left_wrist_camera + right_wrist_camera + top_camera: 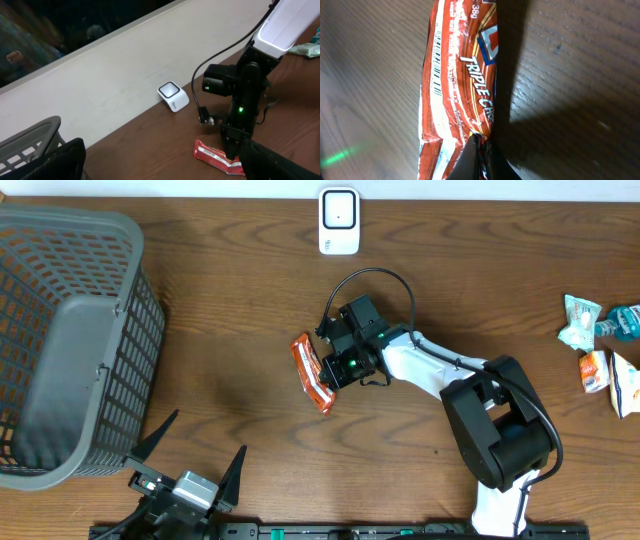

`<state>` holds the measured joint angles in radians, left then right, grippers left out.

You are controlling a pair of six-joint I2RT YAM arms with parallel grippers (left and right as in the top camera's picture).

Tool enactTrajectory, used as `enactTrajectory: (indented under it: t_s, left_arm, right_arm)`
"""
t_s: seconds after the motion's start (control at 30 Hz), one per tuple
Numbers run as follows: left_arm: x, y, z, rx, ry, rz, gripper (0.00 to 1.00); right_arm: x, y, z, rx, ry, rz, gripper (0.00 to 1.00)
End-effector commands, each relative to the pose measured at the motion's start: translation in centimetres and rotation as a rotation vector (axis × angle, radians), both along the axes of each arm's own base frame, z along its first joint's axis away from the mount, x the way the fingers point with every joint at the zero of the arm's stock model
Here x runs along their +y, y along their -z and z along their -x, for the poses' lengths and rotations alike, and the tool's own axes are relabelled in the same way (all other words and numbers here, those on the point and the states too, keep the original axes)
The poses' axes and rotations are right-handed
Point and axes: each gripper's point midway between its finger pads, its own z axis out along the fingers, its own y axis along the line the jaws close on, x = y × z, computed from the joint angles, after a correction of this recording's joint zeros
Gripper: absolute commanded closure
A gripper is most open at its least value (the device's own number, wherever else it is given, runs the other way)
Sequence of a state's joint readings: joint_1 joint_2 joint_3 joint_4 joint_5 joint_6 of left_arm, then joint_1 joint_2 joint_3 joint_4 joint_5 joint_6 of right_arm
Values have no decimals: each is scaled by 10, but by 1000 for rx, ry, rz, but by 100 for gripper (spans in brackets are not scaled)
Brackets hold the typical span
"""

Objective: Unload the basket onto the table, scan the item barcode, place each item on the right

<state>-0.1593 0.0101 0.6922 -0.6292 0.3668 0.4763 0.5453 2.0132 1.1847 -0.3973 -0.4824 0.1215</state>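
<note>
A grey mesh basket (140, 350) sits at the wooden table's (230, 380) left edge, several small packets (578, 320) clustered far right.

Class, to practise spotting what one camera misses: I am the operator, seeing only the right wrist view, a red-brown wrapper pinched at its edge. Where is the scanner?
Observer: The white scanner stands at the table's far edge, apart from the snack bar.
Operator: Is the other arm busy?
Observer: No; the left pincer is open at the near edge, holding nothing.
Operator: Anything else around?
Observer: A grey basket on the left, some packets at the right edge.
</note>
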Motion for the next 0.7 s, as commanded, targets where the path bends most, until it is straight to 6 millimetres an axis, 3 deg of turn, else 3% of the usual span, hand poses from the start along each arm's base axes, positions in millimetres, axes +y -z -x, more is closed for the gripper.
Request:
enactTrajectory:
  t_s: [0.0, 0.07, 0.1, 0.17, 0.23, 0.33, 0.5, 0.53, 0.6, 0.67]
  left_arm:
    - [0, 0, 1, -11, 2, -8, 2]
    - [0, 0, 1, -11, 2, -8, 2]
    - [0, 0, 1, -11, 2, -8, 2]
    - [0, 0, 1, -11, 3, -8, 2]
    - [0, 0, 1, -11, 2, -8, 2]
    - [0, 0, 1, -11, 2, -8, 2]
    - [0, 0, 1, -11, 3, -8, 2]
    - [0, 0, 1, -11, 3, -8, 2]
    - [0, 0, 1, -11, 3, -8, 2]
    - [0, 0, 1, -11, 3, -8, 2]
  right_arm:
    - [-15, -3, -6, 5, 25, 42, 99]
    - [-17, -20, -6, -1, 31, 16, 97]
    - [-16, -30, -3, 6, 26, -6, 57]
    - [-12, -45, 7, 28, 7, -43, 10]
    - [-7, -49, 15, 57, 7, -51, 1]
    - [-1, -37, 31, 150, 65, -16, 1]
    - [4, 10, 65, 327, 121, 85, 1]
    - [5, 21, 72, 361, 129, 109, 5]
    - [5, 45, 85, 423, 139, 157, 41]
    - [2, 68, 94, 471, 152, 198, 66]
